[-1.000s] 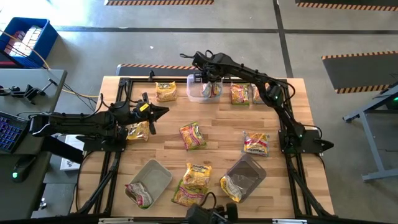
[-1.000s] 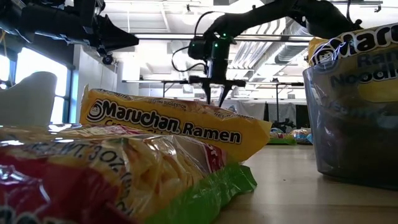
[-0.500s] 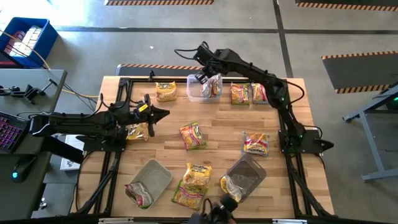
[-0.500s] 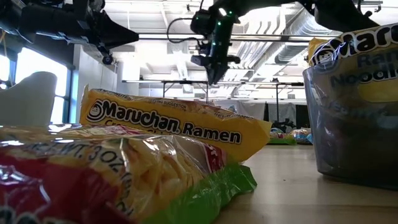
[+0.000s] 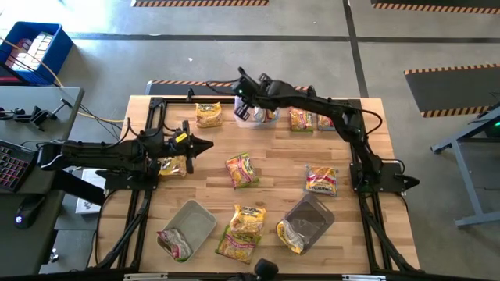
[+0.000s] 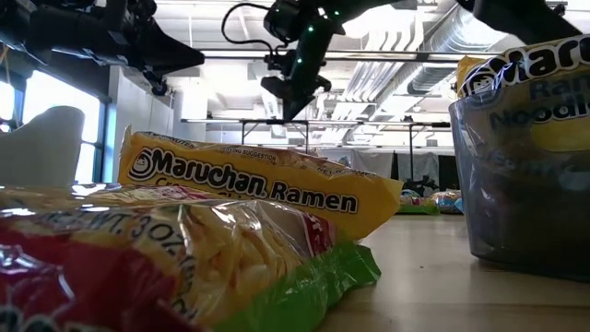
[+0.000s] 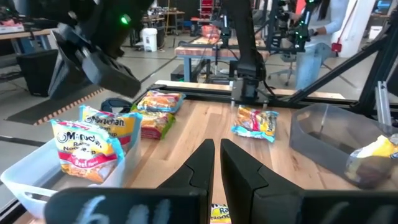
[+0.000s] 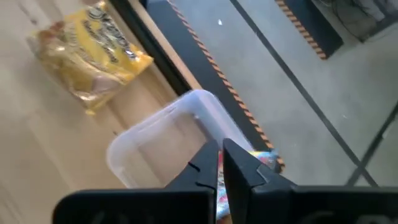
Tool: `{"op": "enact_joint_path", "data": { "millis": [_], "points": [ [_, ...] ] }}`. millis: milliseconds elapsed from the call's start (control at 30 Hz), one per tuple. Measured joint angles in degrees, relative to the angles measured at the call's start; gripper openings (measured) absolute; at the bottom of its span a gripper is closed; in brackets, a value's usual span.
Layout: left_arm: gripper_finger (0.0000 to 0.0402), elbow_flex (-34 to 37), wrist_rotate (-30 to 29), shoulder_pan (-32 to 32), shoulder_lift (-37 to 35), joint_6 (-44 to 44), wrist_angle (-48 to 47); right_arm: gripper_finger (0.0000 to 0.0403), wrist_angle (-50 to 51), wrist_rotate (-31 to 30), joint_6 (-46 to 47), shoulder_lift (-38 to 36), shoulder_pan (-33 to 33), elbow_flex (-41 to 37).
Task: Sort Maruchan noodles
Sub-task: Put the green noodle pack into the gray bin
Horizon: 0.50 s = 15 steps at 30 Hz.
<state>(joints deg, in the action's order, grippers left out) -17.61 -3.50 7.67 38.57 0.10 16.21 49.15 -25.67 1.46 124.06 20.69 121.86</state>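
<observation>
Maruchan noodle packets lie scattered on the wooden table: a yellow one [image 5: 208, 115] at the far left, two [image 5: 301, 118] [image 5: 326, 118] at the far right, and others mid-table [image 5: 242, 169] [image 5: 321, 180]. A clear tub [image 5: 254, 112] at the far edge holds packets [image 7: 81, 149] standing on edge. My right gripper [image 5: 241, 92] [image 8: 219, 165] hovers shut and empty above that tub's left end. My left gripper [image 5: 209, 144] [image 7: 217, 155] waits shut, level, over the table's left side.
Two more clear tubs stand near the front edge, one at the left [image 5: 187, 226] with a packet [image 5: 176, 243] and one at the right [image 5: 308, 222] with a packet [image 5: 291, 234]. Packets [image 5: 248, 219] [image 5: 237, 246] lie between them. Another [image 5: 174, 165] lies under my left arm.
My right gripper has risen out of the far tub, moved toward the table's left edge, rolled about its own axis and shut with nothing in it. The packets in the tub stay where they were.
</observation>
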Motion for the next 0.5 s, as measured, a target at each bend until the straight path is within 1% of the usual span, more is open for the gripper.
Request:
{"op": "enact_joint_path", "data": {
  "millis": [67, 133, 233, 367, 433, 500],
  "points": [
    [0.0019, 0.0, 0.1, -0.2, 0.0, 0.0, 0.0, 0.0002, -6.3, 0.6, 0.0, -2.9, -0.3, -6.8],
    [0.0019, 0.0, 0.1, -0.5, 0.0, 0.0, -0.3, 0.0001, -15.3, 2.2, -0.1, -6.9, -0.5, -15.8],
    [0.0019, 0.0, 0.2, -1.1, 0.0, 0.0, -0.5, 0.0, -31.3, 4.3, -1.0, -14.0, -1.2, -31.7],
    [0.0019, 0.0, 0.3, -1.1, 0.0, 0.1, -0.5, 0.0, -52.1, 5.8, -2.4, -25.3, -4.2, -52.0],
    [0.0019, 0.0, 0.3, -1.1, 0.0, 0.1, -0.5, 0.0, -59.7, 5.9, -2.5, -30.7, -5.7, -60.8],
    [0.0019, 0.0, 0.3, -1.1, 0.0, 0.1, -0.5, 0.0, -64.3, 5.5, -1.9, -36.0, -7.0, -68.7]
  ]
}}
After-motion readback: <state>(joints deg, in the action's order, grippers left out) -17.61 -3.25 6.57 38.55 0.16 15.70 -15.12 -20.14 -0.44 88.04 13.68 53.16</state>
